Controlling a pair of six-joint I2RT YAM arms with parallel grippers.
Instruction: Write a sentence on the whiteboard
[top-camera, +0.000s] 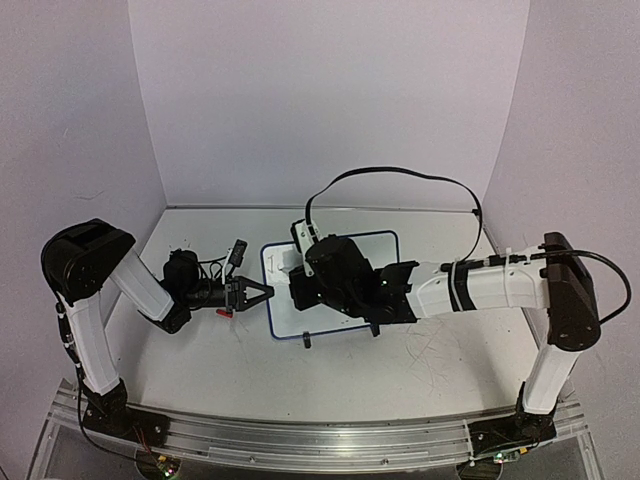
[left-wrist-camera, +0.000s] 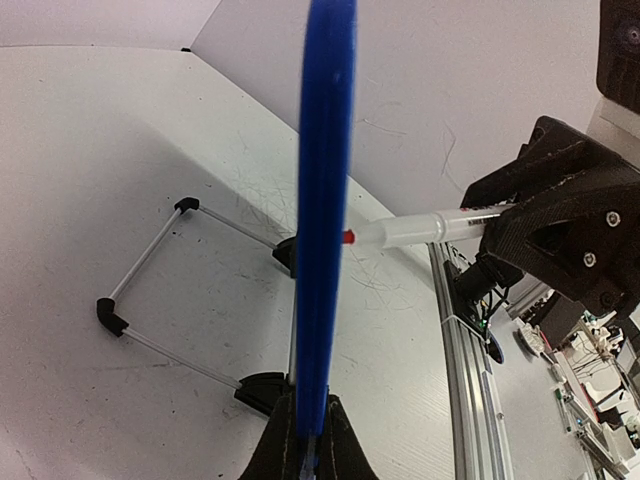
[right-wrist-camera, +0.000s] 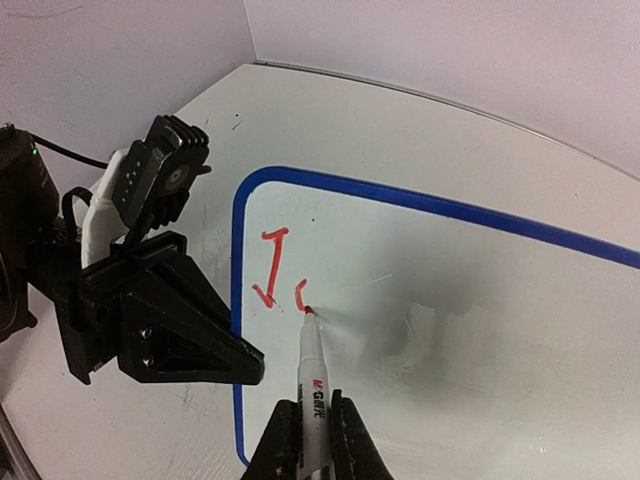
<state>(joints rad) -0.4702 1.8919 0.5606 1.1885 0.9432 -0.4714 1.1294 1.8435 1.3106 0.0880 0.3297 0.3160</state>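
Clearly the writing has only begun: the sentence (right-wrist-camera: 272, 268) is so far a red "J" and one short curve, near the left rim of the whiteboard (right-wrist-camera: 480, 260). The right gripper (right-wrist-camera: 310, 415) is clamped on the marker (right-wrist-camera: 313, 360), whose tip touches the board. The left gripper (left-wrist-camera: 308, 440) pinches the board's blue rim. The next move probably calls for closing that curve into an "o" with light, even pressure.

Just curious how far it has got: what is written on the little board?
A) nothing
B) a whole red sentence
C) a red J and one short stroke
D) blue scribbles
C: the whiteboard bears only a red J and a short stroke by the marker tip.
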